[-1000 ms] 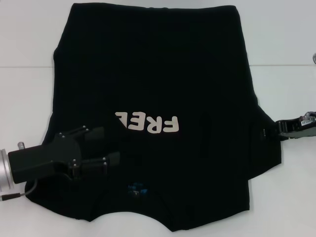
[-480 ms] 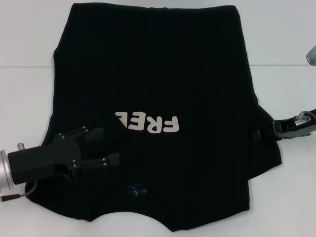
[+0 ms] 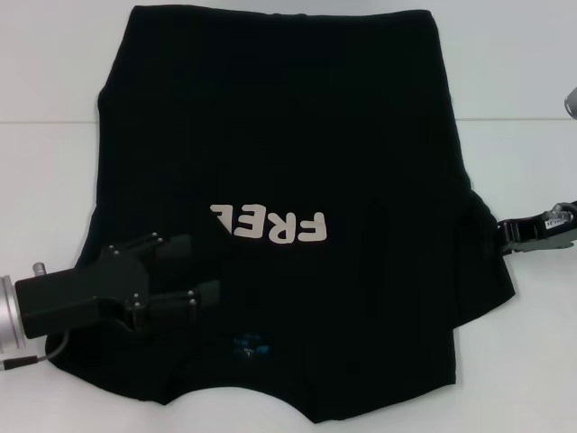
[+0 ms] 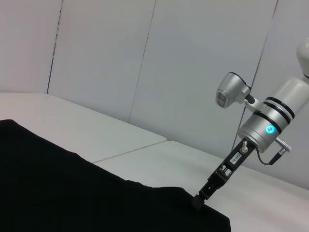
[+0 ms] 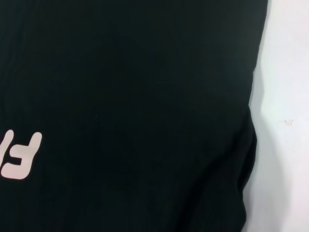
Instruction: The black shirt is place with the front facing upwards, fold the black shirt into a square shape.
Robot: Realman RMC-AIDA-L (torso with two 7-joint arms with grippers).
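While black shirt (image 3: 288,162) lies flat on white table (image 3: 523,81), left side folded over, we see left gripper (image 3: 206,268) fingers spread apart over its near-left part; right gripper (image 3: 499,233) at right sleeve edge, grip: can't tell

One black shirt (image 3: 279,135), two hands: left hand (image 3: 203,271), right hand (image 3: 502,233).

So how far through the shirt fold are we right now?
Early. The black shirt lies front up; its left side seems folded in, covering part of the white lettering. The left gripper sits open over that fold. The right gripper is at the right sleeve edge, which isn't folded in yet. Left: that sleeve, then folding lengthwise into a square.
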